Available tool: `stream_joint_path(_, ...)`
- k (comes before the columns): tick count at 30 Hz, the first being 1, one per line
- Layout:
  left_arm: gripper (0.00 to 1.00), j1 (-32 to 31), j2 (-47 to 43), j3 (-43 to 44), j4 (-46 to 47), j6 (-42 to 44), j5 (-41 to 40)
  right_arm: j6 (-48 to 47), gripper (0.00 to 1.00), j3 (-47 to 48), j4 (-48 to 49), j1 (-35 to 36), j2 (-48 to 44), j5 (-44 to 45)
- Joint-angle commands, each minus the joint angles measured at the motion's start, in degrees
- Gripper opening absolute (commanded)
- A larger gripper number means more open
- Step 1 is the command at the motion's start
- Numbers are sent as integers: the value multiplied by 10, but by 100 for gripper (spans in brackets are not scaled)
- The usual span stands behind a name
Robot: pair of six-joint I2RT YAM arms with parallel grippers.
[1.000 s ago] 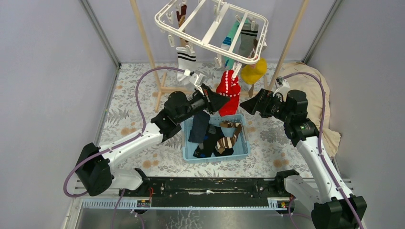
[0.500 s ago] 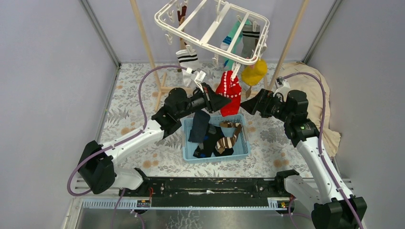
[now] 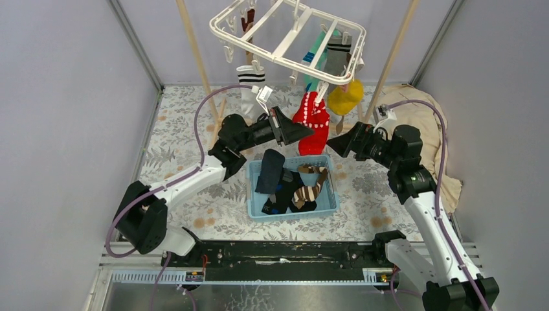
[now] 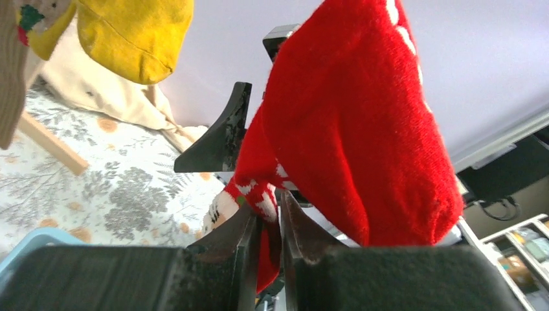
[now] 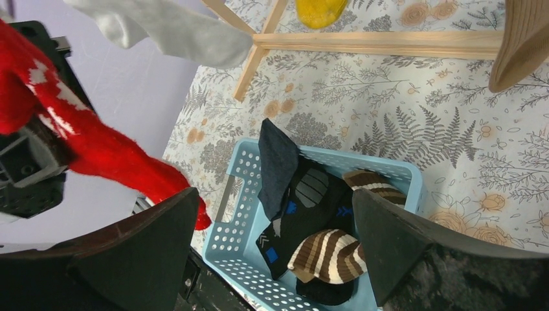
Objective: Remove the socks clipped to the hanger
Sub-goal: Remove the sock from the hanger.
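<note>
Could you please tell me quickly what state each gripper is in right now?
Left gripper: closed on the red sock.
Right gripper: open, holding nothing.

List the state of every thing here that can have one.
left pincer, shut on the red sock
right pincer, open, empty
red sock, clipped to the hanger
yellow sock, clipped, hanging free
hanger, hanging tilted
basket, holding several socks
</note>
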Motion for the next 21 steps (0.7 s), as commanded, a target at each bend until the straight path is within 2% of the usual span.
stream_joint_path(1, 23, 15, 25, -16, 151, -115, 60, -10, 95, 19, 20, 4, -28, -24)
stream_joint_path(6, 24, 18, 32, -29, 174, -144, 66, -7, 92, 23, 56, 4, -57, -45)
stream_joint_path(10, 30, 18, 28, -45, 175, -147, 65, 9, 91, 25, 127, 4, -60, -59)
stream_joint_path(18, 46, 18, 21, -55, 163, -151, 81, 59, 91, 25, 280, 4, 11, -102)
stream_joint_path(21, 47, 19, 15, -61, 155, -145, 81, 81, 88, 26, 318, 4, 37, -123)
